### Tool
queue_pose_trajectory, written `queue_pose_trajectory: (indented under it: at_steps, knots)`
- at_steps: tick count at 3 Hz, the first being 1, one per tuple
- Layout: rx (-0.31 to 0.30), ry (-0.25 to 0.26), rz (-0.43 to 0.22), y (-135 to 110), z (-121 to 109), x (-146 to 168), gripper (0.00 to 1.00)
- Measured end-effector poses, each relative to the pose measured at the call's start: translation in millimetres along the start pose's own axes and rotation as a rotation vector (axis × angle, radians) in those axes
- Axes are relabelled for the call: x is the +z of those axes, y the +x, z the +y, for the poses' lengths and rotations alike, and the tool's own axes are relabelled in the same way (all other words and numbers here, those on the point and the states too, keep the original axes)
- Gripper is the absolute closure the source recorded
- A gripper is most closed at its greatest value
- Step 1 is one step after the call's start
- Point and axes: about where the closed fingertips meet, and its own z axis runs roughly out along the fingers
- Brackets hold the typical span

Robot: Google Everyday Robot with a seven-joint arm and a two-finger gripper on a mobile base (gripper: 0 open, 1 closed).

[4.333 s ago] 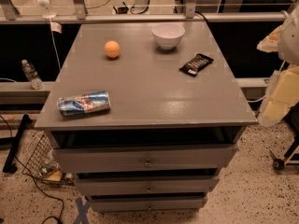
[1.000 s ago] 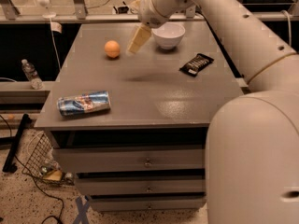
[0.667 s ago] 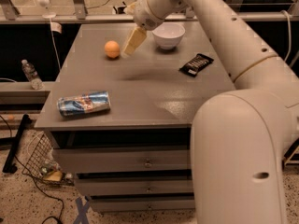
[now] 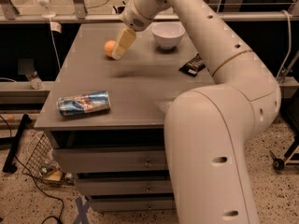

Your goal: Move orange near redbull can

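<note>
The orange [image 4: 109,47] sits on the far left part of the grey cabinet top [image 4: 140,87]. The redbull can [image 4: 83,103] lies on its side near the front left corner. My gripper [image 4: 120,45] reaches down from the white arm and is right beside the orange on its right, partly covering it.
A white bowl [image 4: 168,34] stands at the back of the top. A black snack wrapper [image 4: 192,65] lies at the right. My white arm [image 4: 219,125] fills the right foreground. Drawers are below the top. A wire basket [image 4: 39,164] and cables lie on the floor at left.
My arm has come into view and reached across the top. The gripper has moved left and down toward the orange. The orange and the can have not moved.
</note>
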Motion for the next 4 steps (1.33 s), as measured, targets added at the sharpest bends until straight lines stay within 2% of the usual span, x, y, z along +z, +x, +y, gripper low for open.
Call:
queue_pose_trajectory:
  at_steps: [1, 2, 4]
  knots:
    - [0.094, 0.000, 0.038, 1.4, -2.1, 13.4, 0.00]
    - [0.128, -0.010, 0.057, -0.3, 0.4, 21.8, 0.00]
    - [0.152, -0.053, 0.090, -1.1, 8.1, 44.3, 0.00]
